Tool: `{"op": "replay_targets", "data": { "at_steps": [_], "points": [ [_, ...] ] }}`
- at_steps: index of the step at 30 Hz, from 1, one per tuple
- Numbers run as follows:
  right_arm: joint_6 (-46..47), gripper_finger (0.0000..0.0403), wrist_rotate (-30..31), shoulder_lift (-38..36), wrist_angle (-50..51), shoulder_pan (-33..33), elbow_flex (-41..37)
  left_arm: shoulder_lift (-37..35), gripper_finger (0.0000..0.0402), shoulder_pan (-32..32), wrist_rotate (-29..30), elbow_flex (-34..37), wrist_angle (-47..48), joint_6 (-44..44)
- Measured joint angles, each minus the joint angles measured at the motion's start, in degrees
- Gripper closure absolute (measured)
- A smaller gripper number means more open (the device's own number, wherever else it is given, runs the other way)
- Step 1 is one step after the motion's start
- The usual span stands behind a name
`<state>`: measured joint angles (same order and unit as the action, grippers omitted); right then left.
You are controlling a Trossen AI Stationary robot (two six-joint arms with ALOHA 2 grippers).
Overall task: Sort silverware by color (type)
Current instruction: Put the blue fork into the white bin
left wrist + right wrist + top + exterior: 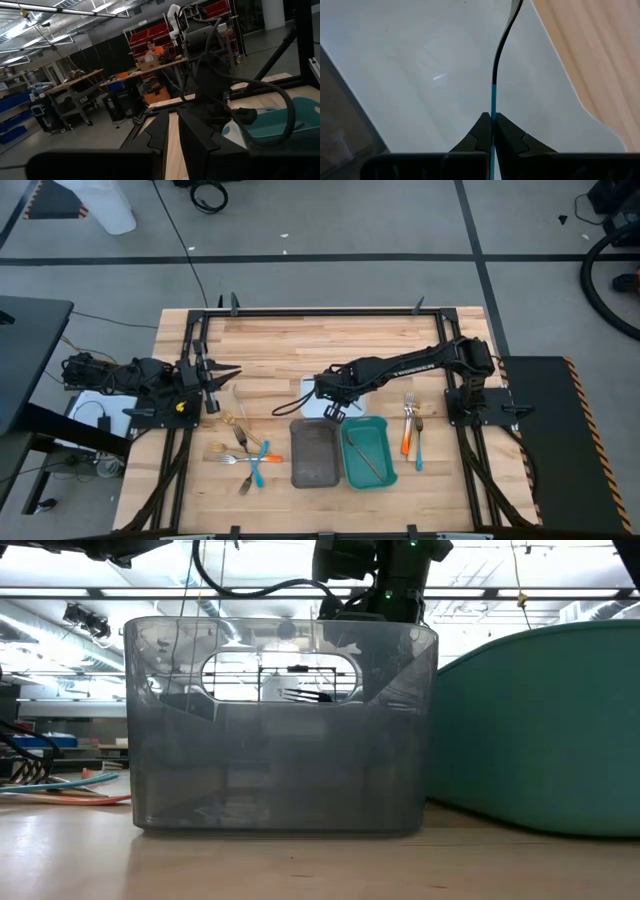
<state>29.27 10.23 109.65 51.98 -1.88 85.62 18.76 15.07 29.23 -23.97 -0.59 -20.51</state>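
One blue-handled piece (pixel 493 75) is pinched tight in my right tool (pixel 492 131), and I hold it over the white tray (pixel 312 402), near the middle of the table (pixel 280 340), because blue ones go together. Grey tray (pixel 314 454) and teal tray (pixel 366 452) sit at six o'clock from it. More silverware (pixel 246 452) waits at eight o'clock. My left tool (pixel 228 377) rests at nine o'clock; it is slightly open and empty.
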Motion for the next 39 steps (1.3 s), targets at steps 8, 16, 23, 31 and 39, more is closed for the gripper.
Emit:
{"op": "replay_targets", "data": {
  "at_steps": [8,16,23,31,39],
  "points": [
    [-0.98,0.0389,-0.96,0.00,-0.15,1.22,-0.14,0.00,0.0351,0.00,0.00,0.00,0.00,-0.06],
    [-0.30,0.0389,-2.46,-0.04,-2.32,1.38,-3.46,0.00,0.0351,0.00,-0.01,0.00,-0.02,-0.09],
    [-0.30,0.0389,-2.90,-0.04,-6.18,1.52,-5.57,0.00,0.0351,0.00,0.00,0.00,-0.03,-0.07],
    [-0.28,0.0389,-4.71,-0.04,-9.03,2.80,-7.94,0.00,0.0351,0.00,-0.02,0.00,-0.03,-0.07],
    [-0.30,0.0387,-6.09,-0.04,-10.86,4.04,-9.79,0.00,0.0351,0.01,-0.01,0.00,-0.03,-0.07]
  ]
}}
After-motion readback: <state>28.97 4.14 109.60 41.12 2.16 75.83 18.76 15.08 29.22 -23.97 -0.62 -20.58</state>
